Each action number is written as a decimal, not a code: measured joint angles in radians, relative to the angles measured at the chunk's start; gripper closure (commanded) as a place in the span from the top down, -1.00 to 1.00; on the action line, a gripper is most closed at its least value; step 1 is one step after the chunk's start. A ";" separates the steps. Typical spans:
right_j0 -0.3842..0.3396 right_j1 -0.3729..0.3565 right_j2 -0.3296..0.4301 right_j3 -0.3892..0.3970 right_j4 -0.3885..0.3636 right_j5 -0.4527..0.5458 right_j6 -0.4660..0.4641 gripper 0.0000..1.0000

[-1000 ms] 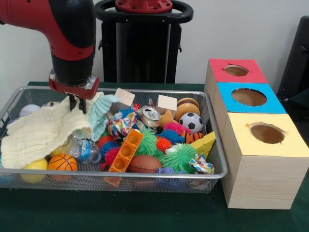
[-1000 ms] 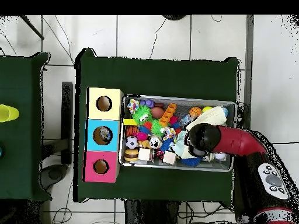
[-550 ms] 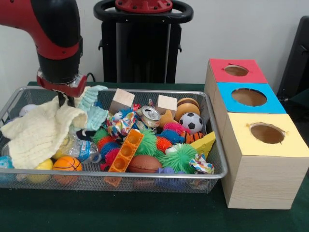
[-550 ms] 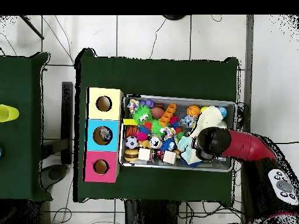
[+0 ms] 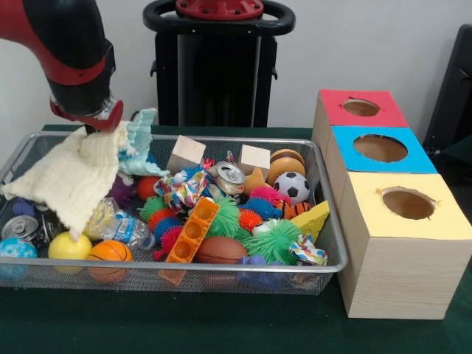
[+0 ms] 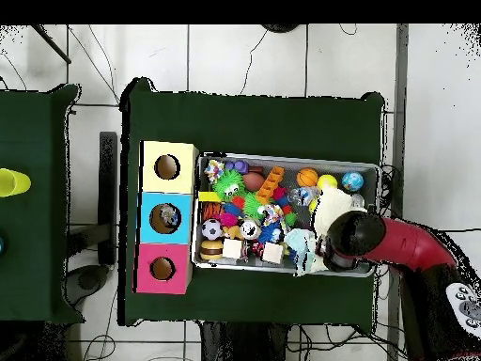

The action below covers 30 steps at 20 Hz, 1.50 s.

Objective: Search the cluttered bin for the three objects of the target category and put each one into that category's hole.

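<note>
I have the cream cloth (image 5: 70, 177) pinched in the pincer (image 5: 92, 127) and hanging over the far left corner of the wire bin (image 5: 324, 267), with a pale blue cloth (image 5: 136, 144) bunched beside it; the fingers themselves are buried in fabric, so I judge the grip only from the way the cloth drapes. Which category is wanted I cannot tell. With the cloth up, the bin's left end shows a can (image 5: 20, 227), a yellow ball (image 5: 68, 245), a small basketball (image 5: 109, 251) and a crushed plastic bottle (image 5: 118, 227). The red (image 5: 361, 108), blue (image 5: 380, 148) and yellow (image 5: 407, 203) holes sit in the boxes to the bin's right. To do this well, I'd carry the cloth clear of that corner without snagging the bottle, and drop it where it covers nothing
</note>
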 measured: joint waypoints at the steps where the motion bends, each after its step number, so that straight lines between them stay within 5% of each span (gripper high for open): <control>1: -0.013 0.003 -0.003 0.012 0.000 0.015 0.000 -1.00; 14: -0.159 -0.024 0.055 0.137 0.041 -0.091 0.000 -1.00; 18: -0.288 -0.063 0.122 0.254 0.046 -0.307 0.000 -1.00; 27: -0.443 -0.062 0.168 0.410 -0.058 -0.726 0.000 -1.00; 28: -0.481 -0.072 0.192 0.459 -0.112 -0.829 0.000 1.00; 30: -0.486 -0.076 0.198 0.467 -0.123 -0.845 0.000 1.00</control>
